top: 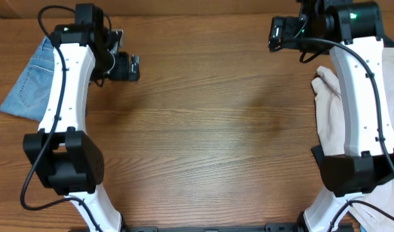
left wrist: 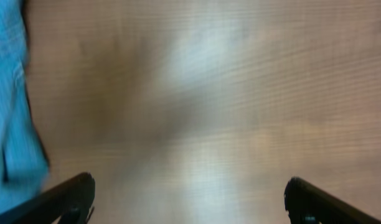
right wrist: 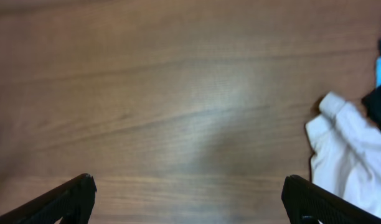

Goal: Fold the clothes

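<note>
Jeans (top: 29, 87) lie on the desk (top: 203, 129), near the left jaws, off to their left, untouched. We note left jaws released, empty; right jaws likewise, well apart from the left jaws.

I saw faded light-blue denim jeans (top: 31, 84) with paler stitching, on a warm brown desk (top: 216, 129) streaked with darker wood grain. The garment (top: 329, 109) was plain cream-white. The left arm (top: 71, 77) and right arm (top: 361, 84) were white with black joints. The left tool (left wrist: 189, 186) and right tool (right wrist: 187, 183) were black.
</note>
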